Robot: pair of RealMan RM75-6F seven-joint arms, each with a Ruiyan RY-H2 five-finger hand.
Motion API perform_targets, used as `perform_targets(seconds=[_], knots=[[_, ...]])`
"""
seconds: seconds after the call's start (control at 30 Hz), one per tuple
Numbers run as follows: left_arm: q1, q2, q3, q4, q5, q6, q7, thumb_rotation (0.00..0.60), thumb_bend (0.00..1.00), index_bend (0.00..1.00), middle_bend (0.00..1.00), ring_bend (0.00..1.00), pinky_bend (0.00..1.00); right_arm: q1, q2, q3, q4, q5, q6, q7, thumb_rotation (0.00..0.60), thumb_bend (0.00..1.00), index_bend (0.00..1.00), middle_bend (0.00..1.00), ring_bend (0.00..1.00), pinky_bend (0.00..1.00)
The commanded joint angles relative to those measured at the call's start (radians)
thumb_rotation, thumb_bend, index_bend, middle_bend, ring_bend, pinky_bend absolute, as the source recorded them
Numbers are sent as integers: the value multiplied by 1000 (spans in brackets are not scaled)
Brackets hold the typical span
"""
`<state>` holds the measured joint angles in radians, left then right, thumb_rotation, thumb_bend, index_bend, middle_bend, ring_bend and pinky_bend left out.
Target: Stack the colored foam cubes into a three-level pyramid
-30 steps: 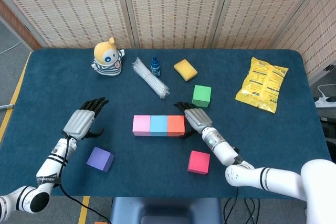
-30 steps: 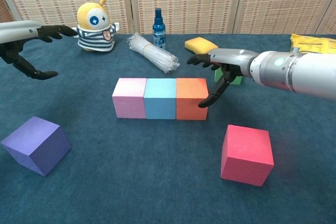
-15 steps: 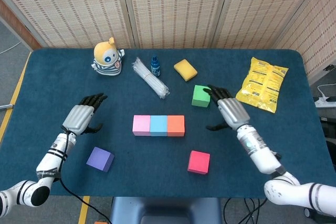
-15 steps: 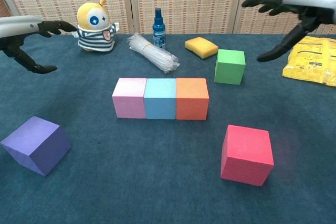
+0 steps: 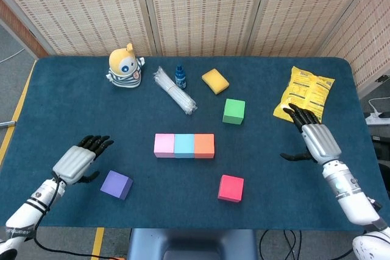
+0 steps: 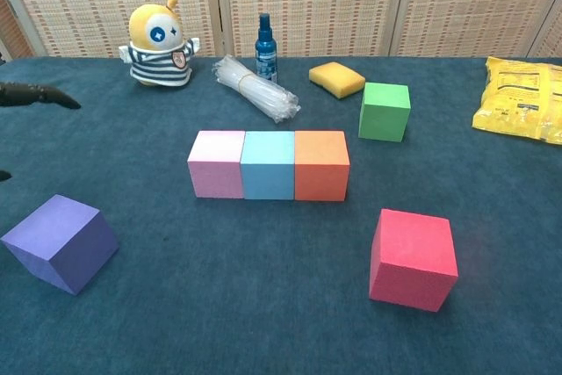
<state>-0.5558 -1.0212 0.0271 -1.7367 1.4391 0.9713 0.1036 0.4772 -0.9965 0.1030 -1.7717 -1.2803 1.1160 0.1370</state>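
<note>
Foam base row is down: pink cube (image 5: 164, 145), blue cube (image 5: 184, 145) and orange cube (image 5: 204, 145) sit touching side by side mid-table, so level one looks done. Nothing is on top of them, so levels two and three are left. Three loose cubes remain: green cube (image 5: 234, 111) behind the row to the right, red cube (image 5: 231, 188) in front right, purple cube (image 5: 116, 184) front left, tilted in the chest view. Left hand (image 5: 76, 163) hovers just beside the purple cube, fingers spread, holding nothing. Right hand (image 5: 318, 140) is out at the right near the yellow snack bag (image 5: 304, 97), fingers apart, also empty, well apart from any cube. Likely next: pick a loose cube for the second level. Roughly a third complete by my judgement.
</note>
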Motion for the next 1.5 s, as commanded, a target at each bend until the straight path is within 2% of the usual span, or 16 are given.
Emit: perform_targets(seconds=[0.03,0.23,0.33,0.63,1.0,1.13,1.33,1.5], knots=[[20,19,28,-26,24,0,15,600,365,54,29,0,76,-14,1,-2,11,-13,7,22,600,171,0,78,27,148],[41,37,71,-58,68,-7,43,600,365,44,29,0,73,-21,-5,7,26,-34,4,56,600,171,0,78,28,148],[49,18,81,-53,86,-7,40,600,365,44,28,0,73,-22,-11,8,31,-42,-2,59,600,171,0,78,29,148],[39,-90,62,42,87,-27,23,600,362,58,31,0,74,-29,-25,9,39,-46,-16,63,600,171,0,78,29,148],[25,-122,70,61,92,-60,20,600,361,95,80,28,87,-51,-26,14,44,-41,-8,74,600,171,0,78,29,148],[17,-145,61,82,89,-66,-29,600,360,158,157,100,114,-55,-30,16,48,-41,-11,81,600,171,0,78,29,148],[20,-155,35,92,90,-29,-137,600,356,351,398,349,217,-61,-29,22,52,-43,-9,91,600,172,0,78,30,148],[11,-98,-16,32,55,2,-200,600,354,387,482,406,249,-67,-26,27,54,-47,-4,104,600,171,0,78,32,148]])
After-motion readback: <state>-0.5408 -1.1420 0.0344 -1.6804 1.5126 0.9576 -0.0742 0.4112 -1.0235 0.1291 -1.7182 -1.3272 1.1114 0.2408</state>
